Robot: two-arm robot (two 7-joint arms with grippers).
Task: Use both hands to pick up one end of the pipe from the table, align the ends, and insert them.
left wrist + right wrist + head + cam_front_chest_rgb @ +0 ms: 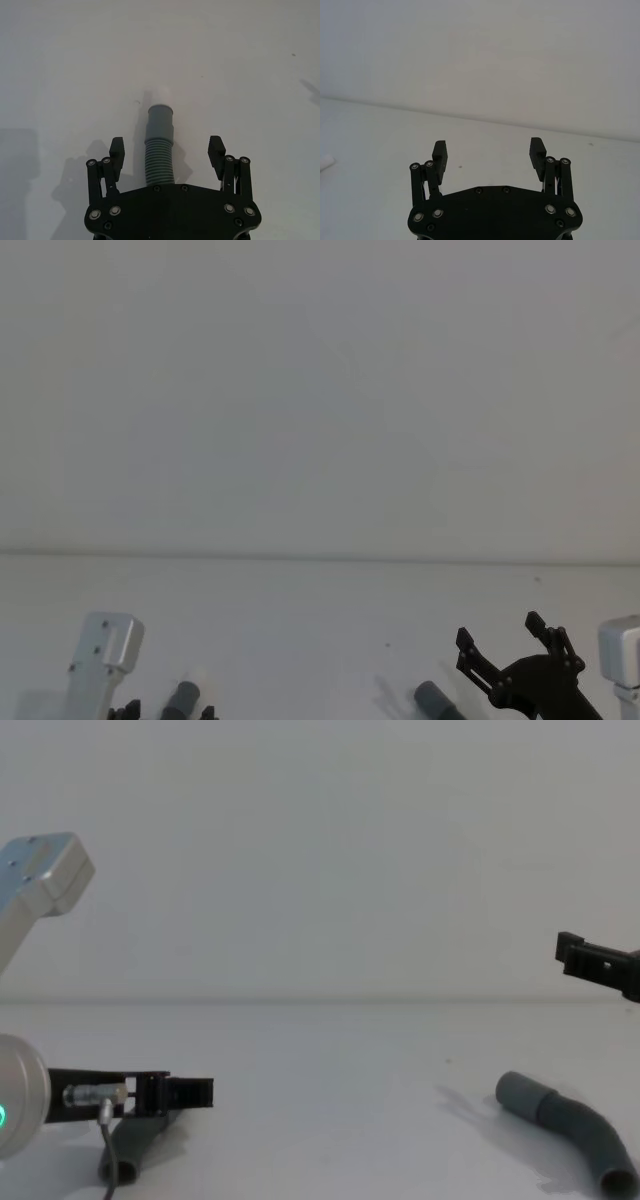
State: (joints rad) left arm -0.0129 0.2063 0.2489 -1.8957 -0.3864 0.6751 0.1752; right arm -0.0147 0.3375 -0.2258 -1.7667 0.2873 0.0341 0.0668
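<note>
Left gripper (166, 145), jaws spread wide, low over the table (60, 75), straddling but not clasping the ribbed stretch of the grey-tipped pipe piece (160, 125) lying on it, grey tip (161, 95) pointing away. Right gripper (488, 146), jaws likewise apart and empty, raised well above the table; second pipe piece (575, 1120) lies on the table beneath it

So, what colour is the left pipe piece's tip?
Grey smooth tip on the dark-grey ribbed plastic pipe piece; left wrist view.
</note>
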